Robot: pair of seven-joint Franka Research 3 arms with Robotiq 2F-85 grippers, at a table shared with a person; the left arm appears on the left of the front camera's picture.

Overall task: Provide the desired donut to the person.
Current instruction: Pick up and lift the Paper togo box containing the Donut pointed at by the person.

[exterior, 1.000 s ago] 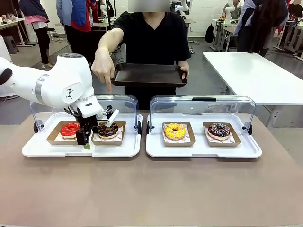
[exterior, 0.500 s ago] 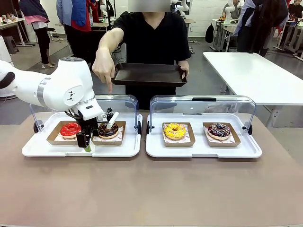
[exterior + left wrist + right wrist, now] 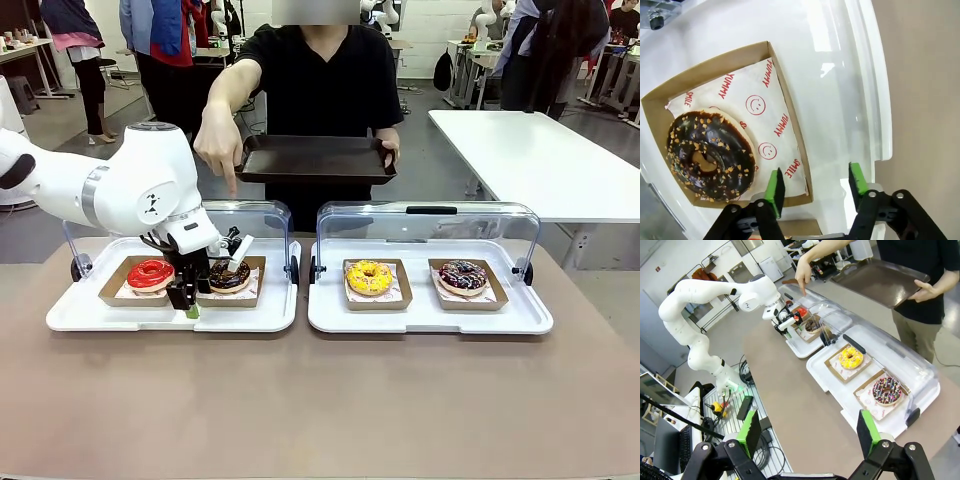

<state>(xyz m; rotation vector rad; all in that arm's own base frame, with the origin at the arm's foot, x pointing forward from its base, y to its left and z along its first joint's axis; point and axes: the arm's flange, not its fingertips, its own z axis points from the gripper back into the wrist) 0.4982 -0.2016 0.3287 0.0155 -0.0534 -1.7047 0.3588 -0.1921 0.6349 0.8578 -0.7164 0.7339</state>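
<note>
While the person's hand [image 3: 218, 146] points at it, the chocolate donut [image 3: 710, 155] lies just beside the left gripper [image 3: 815, 176], whose parted pads [image 3: 775, 186] straddle its cardboard tray's [image 3: 788, 116] wall, not yet pinching. The right gripper [image 3: 808, 425], open and empty, hangs well apart.

The left hand [image 3: 815, 186] has dropped a little and edged toward the chocolate donut [image 3: 710, 156] (its box [image 3: 790, 117] rim now between the fingers [image 3: 775, 192]), jaws narrowing
</note>
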